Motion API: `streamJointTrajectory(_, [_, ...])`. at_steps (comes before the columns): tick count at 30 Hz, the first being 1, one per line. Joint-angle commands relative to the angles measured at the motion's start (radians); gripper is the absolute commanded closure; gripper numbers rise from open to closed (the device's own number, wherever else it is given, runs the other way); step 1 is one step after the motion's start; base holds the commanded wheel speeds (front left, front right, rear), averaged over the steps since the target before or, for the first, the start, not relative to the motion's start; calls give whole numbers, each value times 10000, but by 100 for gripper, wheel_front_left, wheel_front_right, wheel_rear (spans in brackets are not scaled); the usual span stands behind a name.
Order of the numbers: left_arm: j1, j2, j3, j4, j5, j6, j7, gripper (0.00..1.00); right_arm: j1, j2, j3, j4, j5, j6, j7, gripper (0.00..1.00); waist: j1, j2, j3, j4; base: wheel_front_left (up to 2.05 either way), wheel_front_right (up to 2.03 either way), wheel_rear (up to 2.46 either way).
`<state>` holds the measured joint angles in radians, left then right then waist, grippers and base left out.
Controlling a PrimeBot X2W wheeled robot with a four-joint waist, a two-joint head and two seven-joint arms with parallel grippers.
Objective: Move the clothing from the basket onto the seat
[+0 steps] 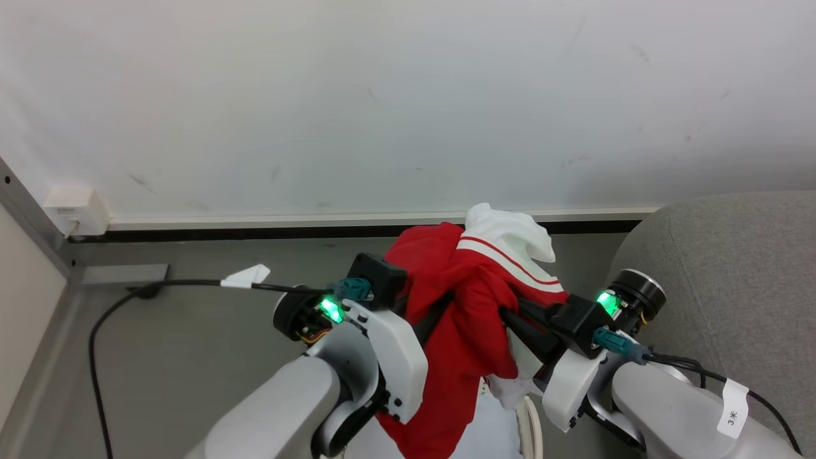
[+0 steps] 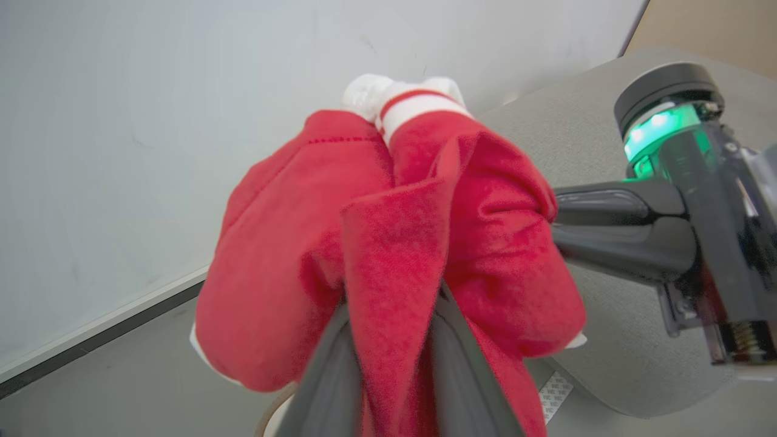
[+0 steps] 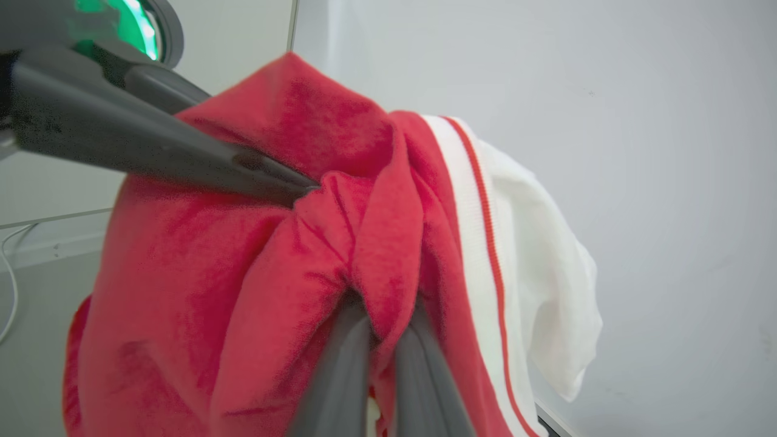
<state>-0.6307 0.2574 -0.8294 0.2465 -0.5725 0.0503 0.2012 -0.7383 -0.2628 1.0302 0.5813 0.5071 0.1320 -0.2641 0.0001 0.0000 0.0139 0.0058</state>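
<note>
The clothing (image 1: 472, 299), bright red with a white panel and striped trim, hangs bunched in the air between my two grippers. My left gripper (image 1: 440, 309) is shut on a red fold, which shows pinched between its fingers in the left wrist view (image 2: 394, 297). From the right, my right gripper (image 1: 516, 319) is shut on another fold (image 3: 379, 309). Under the hanging fabric, at the bottom edge, shows a piece of the basket's rim (image 1: 531, 424). The grey seat (image 1: 733, 287) stands to the right, close beside my right wrist.
A white wall with a pale baseboard (image 1: 319, 220) runs across just behind the clothing. Above the grey floor at the left hangs a black cable (image 1: 102, 319) from my left wrist. Pale cloth (image 1: 491, 427) lies below the red fabric.
</note>
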Motion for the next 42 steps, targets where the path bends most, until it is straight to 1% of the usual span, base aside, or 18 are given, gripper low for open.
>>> streamJointTrajectory(1, [-9,-21,-6,20,14,24,-80,62,-165,-81,-51,-36,112,-25,-5,100,-1,0,7,18,0,0,0])
streamJointTrajectory(2, [-8,-24,-6,35,29,30,-119,55,-161,-92,-72,-34,121,-25,-5,100,-1,0,13,29,0,0,0])
streamJointTrajectory(3, [-8,-25,-1,46,51,51,-139,45,-154,-102,-94,-27,125,-25,-5,100,-1,0,19,42,0,0,0])
streamJointTrajectory(4, [-5,-30,-5,60,69,68,-187,27,-150,-109,-112,-22,112,-25,-5,100,-1,0,25,58,0,0,0])
streamJointTrajectory(5, [3,-32,-13,69,84,83,-202,1,-142,-115,-134,-19,107,-25,-5,100,-1,0,25,77,0,0,0])
streamJointTrajectory(11, [127,9,-42,47,120,158,-333,0,-28,-150,-264,4,102,-23,-5,100,-1,0,-27,212,0,0,0])
streamJointTrajectory(25, [574,401,-19,-637,129,503,-514,0,249,-492,-494,68,126,-25,-5,100,-1,0,-237,596,0,0,0])
streamJointTrajectory(35, [798,630,-5,-1106,46,724,-447,0,236,-668,-627,26,123,-23,-5,100,-1,0,-307,661,0,0,0])
streamJointTrajectory(42, [843,702,20,-1225,0,845,-437,0,130,-738,-693,-6,82,-23,-5,100,-1,0,-326,579,0,0,0])
